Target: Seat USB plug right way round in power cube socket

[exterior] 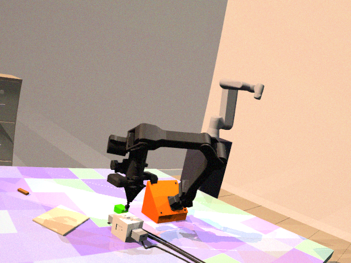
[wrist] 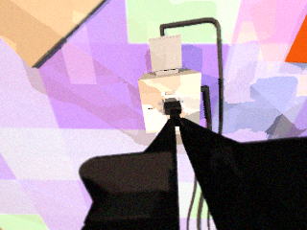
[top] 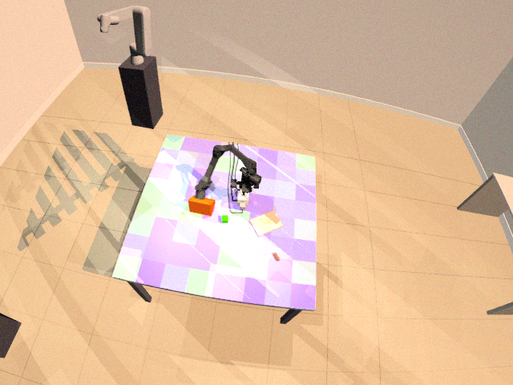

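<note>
The pincer [top: 243,192] [exterior: 127,205] [wrist: 176,123] is closed on the USB plug [exterior: 126,209] [wrist: 171,105], a small dark piece at the top of the pale, boxy power cube [top: 242,198] [exterior: 121,227] [wrist: 155,93] (how deep it sits, I can't tell). I count one plug, one cube with two pale side blocks [exterior: 139,234] [wrist: 165,53], one green block [top: 224,218] [exterior: 119,208], one flat tan board [top: 265,224] [exterior: 61,219] and one orange-brown bar [top: 276,257] [exterior: 23,191] on the counter [top: 169,265] [exterior: 96,246] [wrist: 82,107].

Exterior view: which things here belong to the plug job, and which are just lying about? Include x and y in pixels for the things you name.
Part of the job:
- power cube [top: 241,200] [exterior: 121,228] [wrist: 155,98]
- USB plug [exterior: 126,210], in the gripper [exterior: 127,207] [wrist: 176,123]
- orange wedge [top: 201,206] [exterior: 163,195] [wrist: 299,45], the arm's mount

Lying about:
- green block [top: 224,218] [exterior: 119,209]
- flat tan board [top: 264,224] [exterior: 61,221] [wrist: 43,24]
- small brown bar [top: 276,257] [exterior: 23,191]
</note>
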`<action>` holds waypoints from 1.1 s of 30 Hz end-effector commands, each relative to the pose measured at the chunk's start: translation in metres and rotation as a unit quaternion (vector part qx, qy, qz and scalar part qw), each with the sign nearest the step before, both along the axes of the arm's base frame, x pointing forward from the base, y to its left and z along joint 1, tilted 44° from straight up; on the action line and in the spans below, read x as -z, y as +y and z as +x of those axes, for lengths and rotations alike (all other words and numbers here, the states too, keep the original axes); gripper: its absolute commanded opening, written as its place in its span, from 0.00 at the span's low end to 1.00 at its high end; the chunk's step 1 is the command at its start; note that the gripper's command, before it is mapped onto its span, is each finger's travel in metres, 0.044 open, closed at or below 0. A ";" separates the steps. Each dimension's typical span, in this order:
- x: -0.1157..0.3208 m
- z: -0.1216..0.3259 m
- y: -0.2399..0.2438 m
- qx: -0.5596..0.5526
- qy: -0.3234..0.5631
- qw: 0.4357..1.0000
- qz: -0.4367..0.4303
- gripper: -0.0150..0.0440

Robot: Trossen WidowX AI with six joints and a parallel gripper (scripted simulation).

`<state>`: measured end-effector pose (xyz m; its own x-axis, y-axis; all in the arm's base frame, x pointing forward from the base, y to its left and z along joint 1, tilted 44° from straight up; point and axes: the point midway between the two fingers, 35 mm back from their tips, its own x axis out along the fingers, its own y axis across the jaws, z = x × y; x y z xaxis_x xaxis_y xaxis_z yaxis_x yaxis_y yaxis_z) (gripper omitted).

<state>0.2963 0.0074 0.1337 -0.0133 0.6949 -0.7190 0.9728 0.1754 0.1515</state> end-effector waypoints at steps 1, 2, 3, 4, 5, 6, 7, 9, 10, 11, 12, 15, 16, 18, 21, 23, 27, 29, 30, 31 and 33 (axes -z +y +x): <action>0.000 0.000 0.000 0.004 0.004 1.000 -0.001 0.25; 0.000 0.000 0.000 0.004 0.004 1.000 -0.001 0.25; 0.000 0.000 0.000 0.004 0.004 1.000 -0.001 0.25; 0.000 0.000 0.000 0.002 0.003 1.000 0.000 0.25; 0.000 0.000 0.000 0.001 0.001 1.000 0.000 0.25; 0.000 0.000 0.000 0.001 0.001 1.000 0.001 0.25; 0.000 0.000 0.000 0.001 0.002 1.000 0.001 0.25; 0.000 0.000 0.001 0.001 0.002 1.000 0.002 0.25; 0.000 0.000 0.001 0.001 0.002 1.000 0.003 0.25; 0.000 0.000 0.001 0.001 0.002 1.000 0.003 0.25; 0.000 0.000 0.001 0.001 0.002 1.000 0.004 0.25; 0.000 0.000 0.001 0.001 0.003 1.000 0.005 0.25; 0.000 0.000 0.002 0.001 0.003 1.000 0.005 0.25; 0.000 0.000 0.002 0.001 0.003 1.000 0.006 0.25; 0.001 -0.001 0.002 0.000 0.003 1.000 0.008 0.25; 0.001 -0.001 0.002 0.000 0.004 1.000 0.009 0.25; 0.001 -0.001 0.003 0.000 0.004 1.000 0.011 0.25; 0.001 -0.001 0.003 0.000 0.004 1.000 0.011 0.25; 0.001 -0.001 0.003 0.000 0.004 1.000 0.012 0.25; 0.001 -0.001 0.003 0.000 0.005 1.000 0.012 0.25; 0.001 -0.001 0.004 0.000 0.005 1.000 0.013 0.25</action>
<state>0.2957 0.0099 0.1342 -0.0145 0.7063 -0.7078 0.9738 0.1705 0.1502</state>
